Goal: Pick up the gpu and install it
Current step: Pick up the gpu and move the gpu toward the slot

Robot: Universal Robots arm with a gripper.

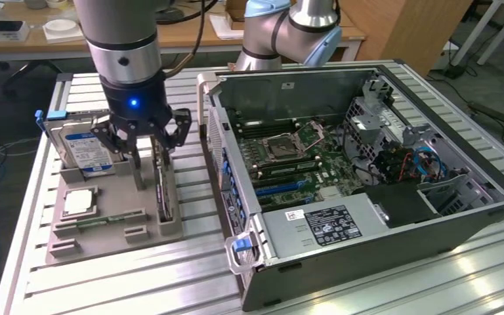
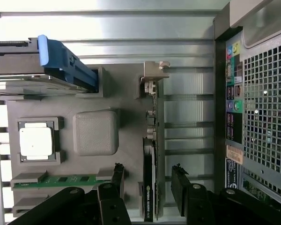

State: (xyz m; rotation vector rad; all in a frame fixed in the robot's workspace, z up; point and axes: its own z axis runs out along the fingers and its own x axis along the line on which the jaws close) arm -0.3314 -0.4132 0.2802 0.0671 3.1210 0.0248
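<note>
Ribbed aluminium bench [image 1: 462, 282] carries, at the exterior view's left, a grey plastic tray [image 1: 103, 239] holding a silver hard drive with blue-white label [image 1: 87, 149]. The black claw [image 1: 151, 154] hovers, fingers apart, straddling the thin black gpu [image 1: 161, 190], which stands on edge in the tray's right slot. An open grey computer case [image 1: 322, 98] lies rightward.
</note>
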